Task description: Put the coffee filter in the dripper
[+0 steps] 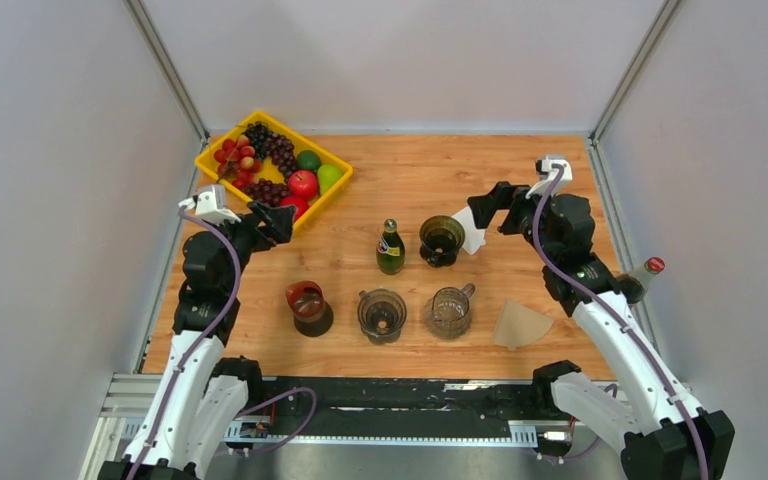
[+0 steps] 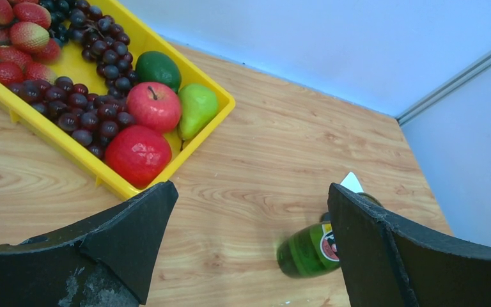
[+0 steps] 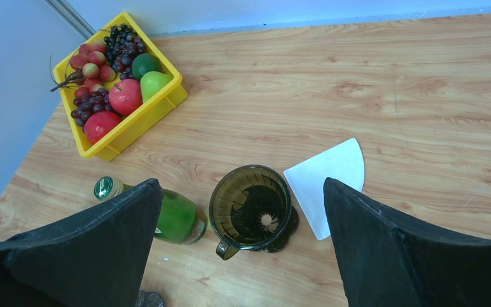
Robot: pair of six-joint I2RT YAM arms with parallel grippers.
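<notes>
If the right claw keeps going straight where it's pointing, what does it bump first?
Probably the dripper: it sits dead ahead of the open right claw. The filter lies just beside it.

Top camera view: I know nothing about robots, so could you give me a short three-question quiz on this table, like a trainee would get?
1. Pick one: the white coffee filter lies A) on the table beside the dark dripper, B) inside it, C) pinched in a gripper.
2. True or false: the green bottle stands upright.
3. Fill the gap: the yellow tray holds ____.

Key: 1 A; 2 true; 3 fruit.
</notes>
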